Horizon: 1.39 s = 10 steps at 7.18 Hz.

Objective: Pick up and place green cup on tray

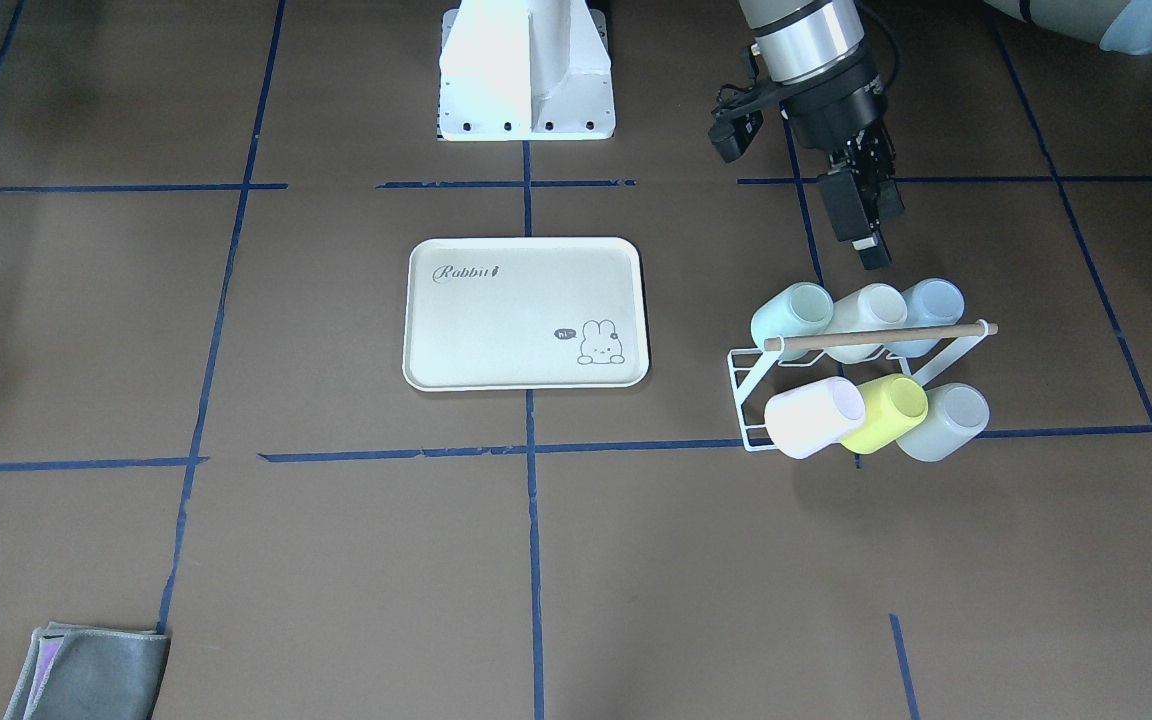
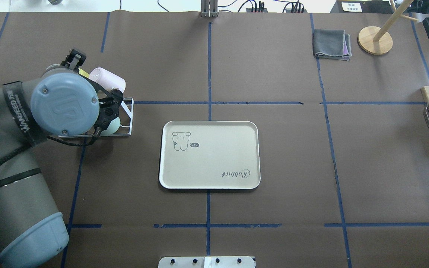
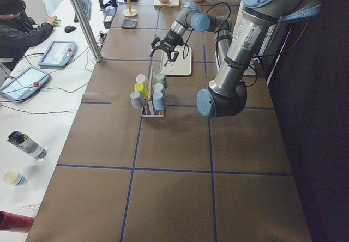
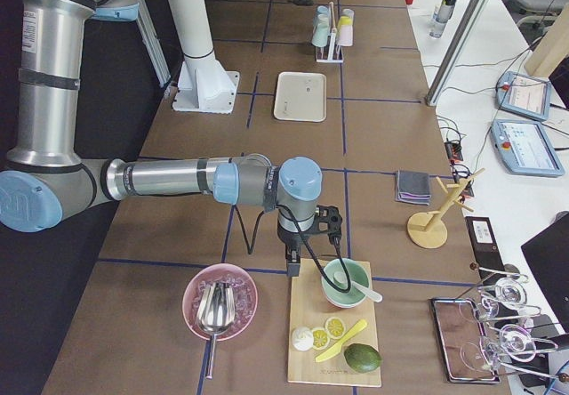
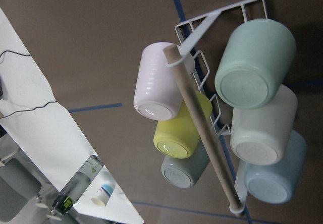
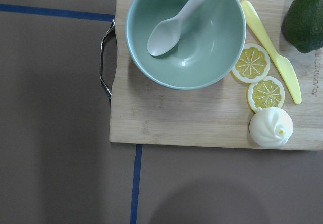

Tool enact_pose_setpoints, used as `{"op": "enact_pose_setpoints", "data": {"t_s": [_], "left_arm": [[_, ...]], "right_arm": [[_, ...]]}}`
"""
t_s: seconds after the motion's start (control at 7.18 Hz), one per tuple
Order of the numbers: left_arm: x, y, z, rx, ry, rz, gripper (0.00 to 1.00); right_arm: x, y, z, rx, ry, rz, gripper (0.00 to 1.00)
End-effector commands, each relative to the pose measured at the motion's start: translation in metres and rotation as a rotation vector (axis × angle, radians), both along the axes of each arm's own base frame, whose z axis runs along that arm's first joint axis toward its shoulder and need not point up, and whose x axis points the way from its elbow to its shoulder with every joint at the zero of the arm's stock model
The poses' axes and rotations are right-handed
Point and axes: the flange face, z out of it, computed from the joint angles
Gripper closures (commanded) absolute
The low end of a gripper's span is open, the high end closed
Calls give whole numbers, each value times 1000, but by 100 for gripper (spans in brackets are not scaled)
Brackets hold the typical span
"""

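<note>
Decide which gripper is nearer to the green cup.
Left. The left gripper hangs above the robot's side of the cup rack, close to the green cup in its back row. The right gripper is far away, above a cutting board.

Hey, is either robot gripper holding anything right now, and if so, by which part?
Nothing is held. The left gripper hangs open near the cup rack, clear of the green cup. The right gripper hovers by the cutting board with nothing in it.
</note>
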Motion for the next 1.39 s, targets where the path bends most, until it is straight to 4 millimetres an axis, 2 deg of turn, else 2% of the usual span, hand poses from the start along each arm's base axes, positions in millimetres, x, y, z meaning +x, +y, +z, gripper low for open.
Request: {"op": "enact_pose_setpoints", "data": {"t_s": [0.0,0.14,0.28,0.56,0.84,1.25], "left_arm": [[21,17,9,18,-85,43,0],[44,30,13,47,-123,76,0],[55,29,20,46,-149,77,0],[58,28,37,40,-184,76,0],[81,34,49,59,-229,81,0],[95,31,56,56,-251,82,0]], "right_arm": [[0,1,1,-2,-1,0,0],[0,1,1,-2,0,0,0],[0,1,1,-2,0,0,0],[0,6,5,-11,2,0,0],[0,6,5,-11,-3,0,0],[0,6,9,-17,-3,0,0]]}}
